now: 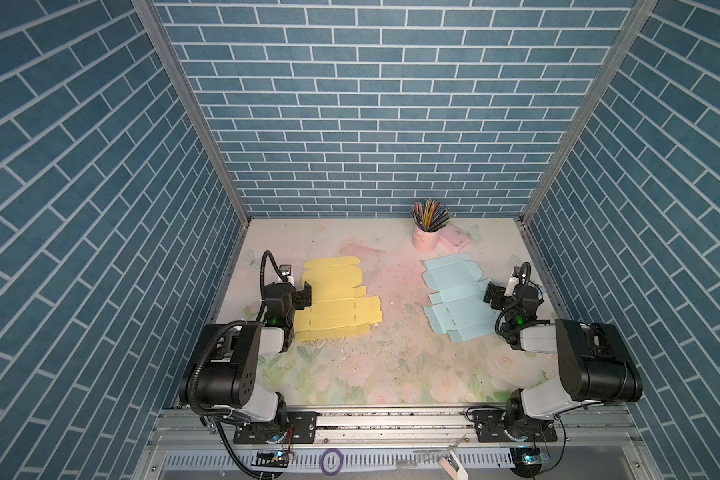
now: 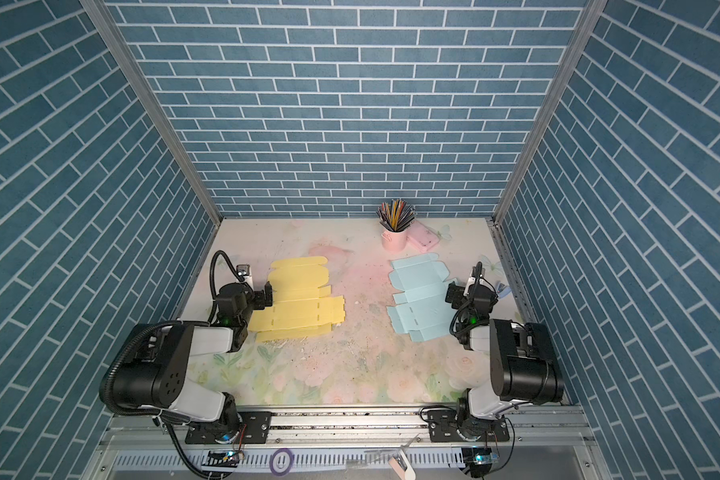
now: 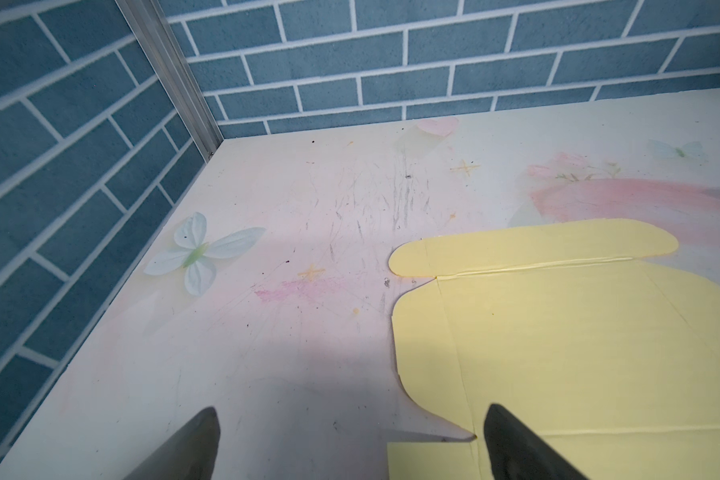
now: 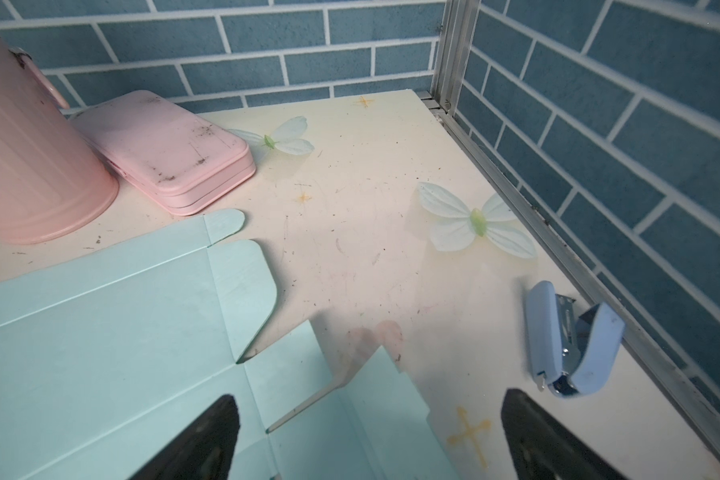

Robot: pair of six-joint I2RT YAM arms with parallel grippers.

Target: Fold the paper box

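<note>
With left tool (image 3: 350,419) and right tool (image 4: 368,405) wide open and empty, the yellow box blank (image 1: 337,307) at 9 o'clock and blue box blank (image 1: 454,299) at 3 o'clock, flush on the surface (image 1: 391,332), may slide rather than lift.

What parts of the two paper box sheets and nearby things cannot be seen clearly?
Yellow sheet: left edge, both top views, hidden by the left arm.
Blue sheet: right edge, both top views, hidden by the right arm.
Pencils in the pink cup: too small to count, both top views.
</note>
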